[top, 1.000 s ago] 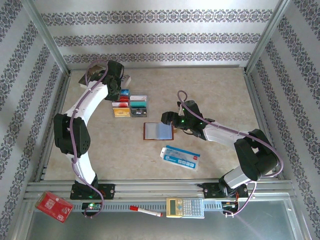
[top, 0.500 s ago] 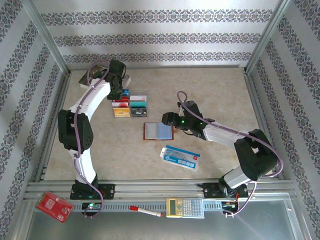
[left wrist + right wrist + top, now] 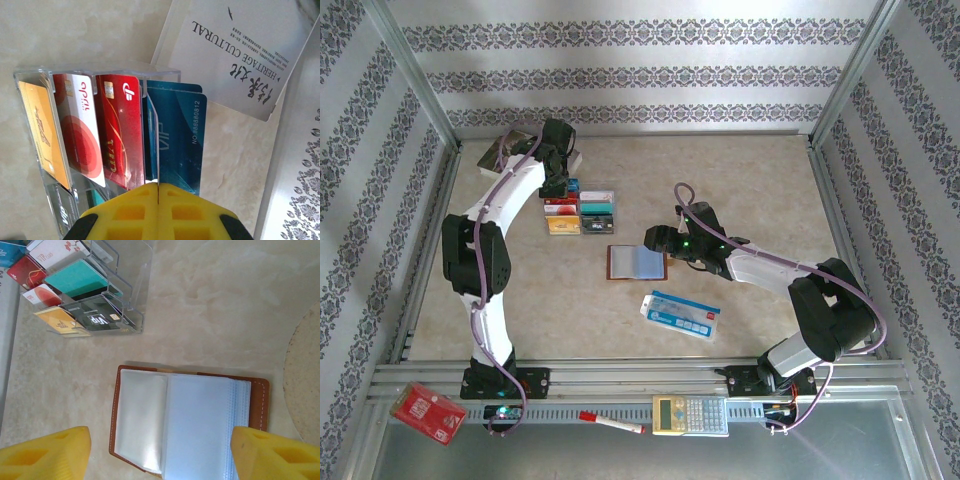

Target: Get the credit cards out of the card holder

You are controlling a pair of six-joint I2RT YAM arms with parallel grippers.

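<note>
The reddish-brown card holder lies open on the table, and its clear sleeves look empty. My right gripper hovers open just above it, one yellow finger on each side. Several credit cards, among them gold, red-and-white, red and blue, stand in a clear acrylic rack at the back left; the right wrist view adds teal and black ones. My left gripper is at the rack's far end with its jaws pressed together. A thin edge-on blue card runs into the seam.
A paperback book lies behind the rack. A blue-and-white flat packet sits near the holder. On the front rail lie a red packet, a red pen and a calculator. Patterned walls enclose the table.
My left gripper has moved a little to the right, down onto the rack's far end, and the left elbow has swung inward. The right arm and the holder have not moved.
</note>
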